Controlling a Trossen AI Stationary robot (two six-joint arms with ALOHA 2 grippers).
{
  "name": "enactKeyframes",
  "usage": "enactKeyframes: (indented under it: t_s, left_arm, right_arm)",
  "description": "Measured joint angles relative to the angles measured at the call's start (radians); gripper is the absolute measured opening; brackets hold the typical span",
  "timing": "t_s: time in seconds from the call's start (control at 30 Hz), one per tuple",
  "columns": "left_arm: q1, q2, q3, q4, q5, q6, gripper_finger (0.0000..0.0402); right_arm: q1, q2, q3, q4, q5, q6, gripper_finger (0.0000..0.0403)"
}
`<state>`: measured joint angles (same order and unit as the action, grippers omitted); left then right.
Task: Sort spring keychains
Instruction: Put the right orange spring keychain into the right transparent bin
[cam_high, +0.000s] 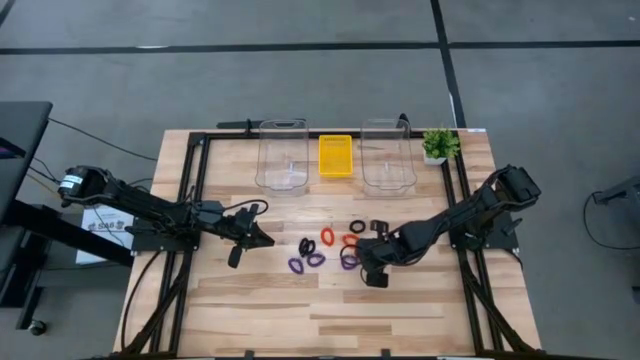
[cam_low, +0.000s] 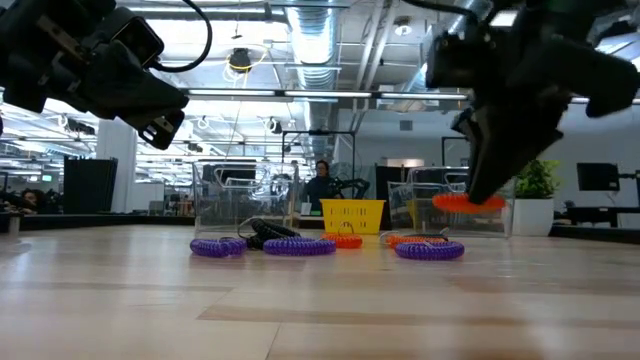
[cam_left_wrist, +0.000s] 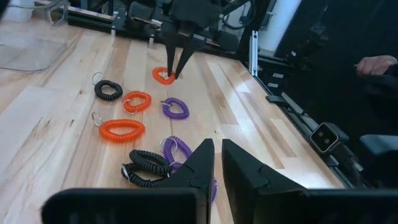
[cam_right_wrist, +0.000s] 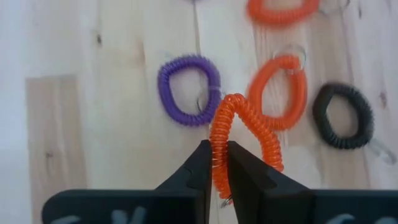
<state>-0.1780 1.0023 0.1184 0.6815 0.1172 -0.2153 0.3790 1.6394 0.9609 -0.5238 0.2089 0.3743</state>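
The right gripper (cam_right_wrist: 214, 163) jaws are pinching an orange spring keychain (cam_right_wrist: 241, 134), holding it above the counter (cam_high: 400, 300). The left gripper (cam_high: 262, 240) is hovering nearby, jaws narrow, holding nothing.

Nothing readable anywhere; the white sheet (cam_high: 103, 222) at frame left maybe carries print, too blurred.

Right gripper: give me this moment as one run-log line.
right gripper: shut on orange keychain, lifted off table | left gripper: shut, empty, waiting | bins: empty
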Motion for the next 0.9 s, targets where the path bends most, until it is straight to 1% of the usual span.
enactKeyframes:
  t_s: [0.27, 0.47, 0.6, 0.9]
  left_arm:
    - [0.0, 0.0, 0.0, 0.023, 0.0, -0.003, 0.0029]
    - [0.0, 0.0, 0.0, 0.027, 0.0, -0.003, 0.0029]
    - [0.0, 0.0, 0.0, 0.031, 0.0, -0.003, 0.0029]
    - [0.0, 0.0, 0.0, 0.034, 0.0, -0.002, 0.0029]
  right_arm:
    - [-0.056, 0.0, 0.127, -0.049, 0.009, -0.187, 0.0035]
    - [-0.124, -0.001, 0.232, -0.173, 0.087, -0.314, 0.0034]
    - [-0.189, -0.001, 0.283, -0.218, 0.093, -0.409, 0.0034]
    - [-0.388, -0.001, 0.334, -0.157, 0.093, -0.62, 0.0038]
